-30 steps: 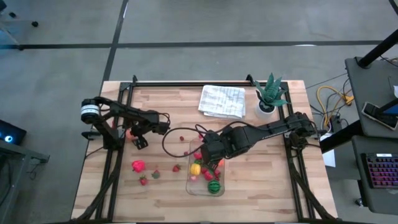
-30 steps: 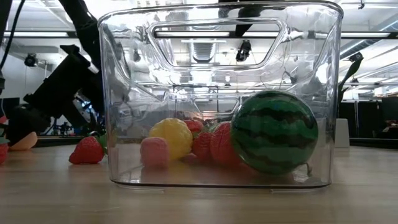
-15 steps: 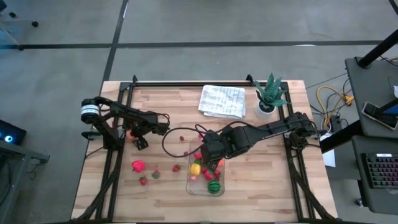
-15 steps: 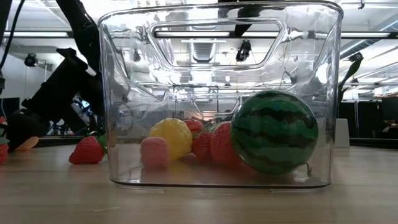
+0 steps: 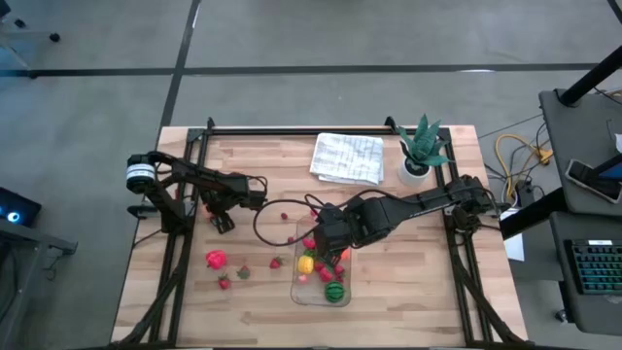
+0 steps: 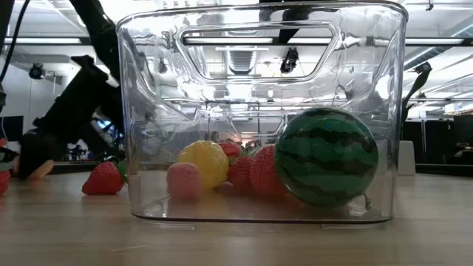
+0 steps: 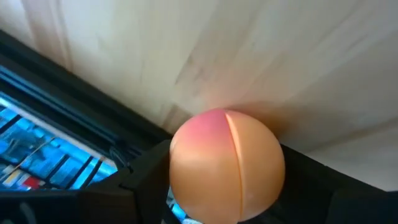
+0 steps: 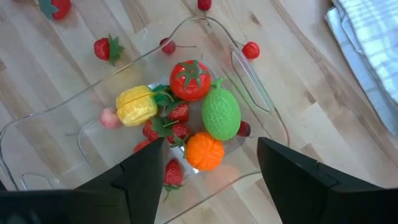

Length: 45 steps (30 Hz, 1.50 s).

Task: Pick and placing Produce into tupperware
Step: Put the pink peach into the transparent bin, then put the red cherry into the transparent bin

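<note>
We find the peach (image 7: pixel 227 167) lodged between the left gripper's (image 5: pixel 216 207) closing fingers. The right gripper (image 8: pixel 208 165) hangs released directly above the produce-filled tupperware (image 8: pixel 252 71).

Bright, even light falls from ceiling strip lamps, which glare white across the clear tupperware (image 6: pixel 259 111) in the low view. Shadows on the table (image 5: pixel 262 301) are soft. The peach (image 7: pixel 227 165) looms blurred in the left wrist view.

The tupperware (image 5: pixel 321 272) sits near the front of the surface (image 5: pixel 408 292), watermelon (image 5: pixel 334 292) inside; loose strawberries (image 5: pixel 224 283) lie to its left, the cloth (image 5: pixel 347 157) and potted plant (image 5: pixel 420 148) behind.
</note>
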Available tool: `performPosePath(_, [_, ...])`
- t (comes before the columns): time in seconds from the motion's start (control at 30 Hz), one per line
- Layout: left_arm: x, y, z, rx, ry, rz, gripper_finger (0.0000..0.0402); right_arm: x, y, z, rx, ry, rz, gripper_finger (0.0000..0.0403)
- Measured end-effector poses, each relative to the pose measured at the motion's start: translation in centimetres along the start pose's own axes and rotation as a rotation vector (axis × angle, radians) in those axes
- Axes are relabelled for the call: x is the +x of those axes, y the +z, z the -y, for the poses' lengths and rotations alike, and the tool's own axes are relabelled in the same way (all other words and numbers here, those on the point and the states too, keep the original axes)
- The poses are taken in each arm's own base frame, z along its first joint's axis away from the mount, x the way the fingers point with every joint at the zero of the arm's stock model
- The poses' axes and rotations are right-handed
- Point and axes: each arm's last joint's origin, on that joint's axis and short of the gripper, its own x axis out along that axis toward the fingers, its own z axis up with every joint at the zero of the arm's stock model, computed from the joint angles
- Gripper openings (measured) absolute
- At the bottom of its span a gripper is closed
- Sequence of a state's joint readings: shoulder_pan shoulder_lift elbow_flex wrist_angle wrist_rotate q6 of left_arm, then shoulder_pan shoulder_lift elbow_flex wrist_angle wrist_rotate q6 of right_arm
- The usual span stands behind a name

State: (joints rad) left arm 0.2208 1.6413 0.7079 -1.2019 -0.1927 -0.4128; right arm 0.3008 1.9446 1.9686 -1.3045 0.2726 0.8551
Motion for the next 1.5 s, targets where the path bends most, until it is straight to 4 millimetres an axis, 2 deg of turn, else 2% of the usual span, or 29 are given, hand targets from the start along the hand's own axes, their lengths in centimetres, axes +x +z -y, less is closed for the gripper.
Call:
performPosePath(0.13, [-1.9, 0.4, 0.0, -0.007, -0.028, 0.071, 0.0234, 0.0, 0.0, 0.0, -0.003, -0.01, 0.012, 0.0242])
performPosePath(0.3, [-7.1, 0.2, 0.0, 0.003, -0.144, 0.367, 0.0244, -1.3, 0.1, 0.7, 0.024, -0.036, 0.083, 0.0242])
performPosePath(0.4, [-11.5, -1.1, 0.3, 0.058, -0.311, 0.629, 0.0244, -3.1, 0.1, 1.5, 0.059, -0.042, 0.143, 0.0242])
performPosePath(0.53, [-16.9, -3.8, 1.0, 0.141, -0.569, 1.019, 0.0245, -5.4, -0.5, 3.3, 0.129, -0.105, 0.191, 0.0242])
performPosePath(0.6, [-19.0, -5.0, 1.7, 0.181, -0.662, 1.192, 0.0245, -6.5, -0.9, 4.2, 0.167, -0.138, 0.21, 0.0242])
performPosePath(0.7, [-20.8, -6.1, 3.3, 0.242, -0.771, 1.359, 0.0246, -8.0, -1.7, 5.5, 0.221, -0.178, 0.229, 0.0242])
performPosePath(0.8, [-21.3, -5.4, 5.4, 0.29, -0.808, 1.41, 0.0246, -9.3, -2.3, 6.2, 0.267, -0.177, 0.26, 0.0242])
performPosePath(0.93, [-19.9, -2.4, 8.5, 0.309, -0.754, 1.326, 0.0246, -10.5, -3.0, 6.9, 0.304, -0.15, 0.291, 0.0242])
performPosePath(1.07, [-18.9, 0.0, 10.7, 0.327, -0.731, 1.234, 0.0246, -10.8, -3.4, 6.9, 0.314, -0.137, 0.289, 0.0242])
performPosePath(1.13, [-19.3, 0.5, 11.4, 0.337, -0.77, 1.209, 0.0246, -10.7, -3.7, 6.8, 0.305, -0.133, 0.279, 0.0242])
performPosePath(1.27, [-20.1, 0.8, 11.8, 0.298, -0.82, 1.2, 0.0259, -10.1, -4.2, 6.4, 0.3, -0.138, 0.246, 0.0242])
performPosePath(1.5, [-21.0, 0.1, 10.9, 0.275, -0.824, 1.239, 0.0325, -9.4, -4.6, 5.9, 0.277, -0.139, 0.202, 0.0242])
